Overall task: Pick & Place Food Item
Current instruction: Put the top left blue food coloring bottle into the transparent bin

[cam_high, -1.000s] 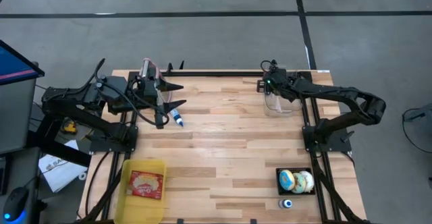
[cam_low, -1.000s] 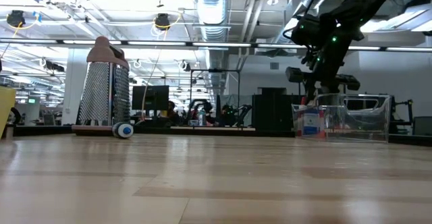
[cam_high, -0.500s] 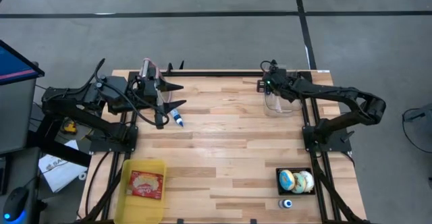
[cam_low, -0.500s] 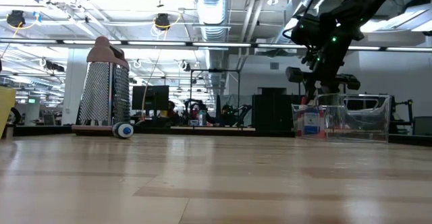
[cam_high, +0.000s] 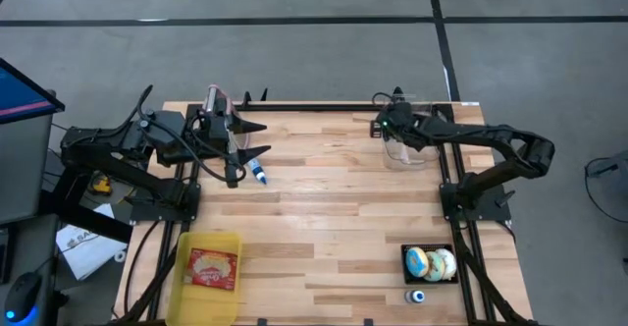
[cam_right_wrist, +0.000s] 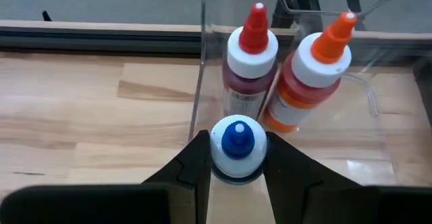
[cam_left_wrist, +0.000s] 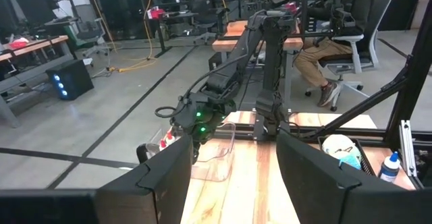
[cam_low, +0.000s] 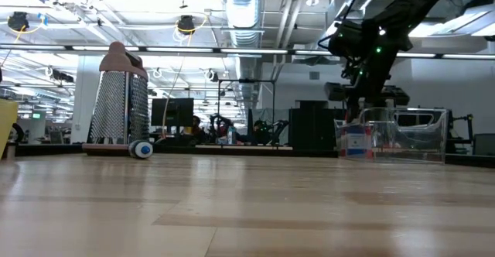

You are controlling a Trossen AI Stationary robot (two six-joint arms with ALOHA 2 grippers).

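Note:
My right gripper (cam_high: 390, 125) is at the table's far right, over a clear plastic container (cam_high: 410, 152). It is shut on a small bottle with a white cap and blue tip (cam_right_wrist: 236, 143). A red-capped bottle (cam_right_wrist: 251, 45) and an orange-capped one (cam_right_wrist: 322, 55) stand upright in the container just beyond it. My left gripper (cam_high: 257, 139) hangs raised and open at the far left, with nothing between its fingers (cam_left_wrist: 233, 163). A blue-capped bottle (cam_high: 257, 172) lies on its side on the table near it. My right gripper pinches the bottle's white cap (cam_right_wrist: 219, 151) between its two fingers, one on each side. The fingers come slanting down from above. The bottle stands upright, tip up, beside the container's clear wall (cam_right_wrist: 201, 62). The cap hides its body and base.
A metal grater (cam_low: 117, 102) stands at the far left edge. A yellow tray (cam_high: 186, 267) with a food packet sits near left. A black tray (cam_high: 404, 263) of iced pastries and another blue-capped bottle (cam_high: 417, 296) are near right. The table's middle is bare wood.

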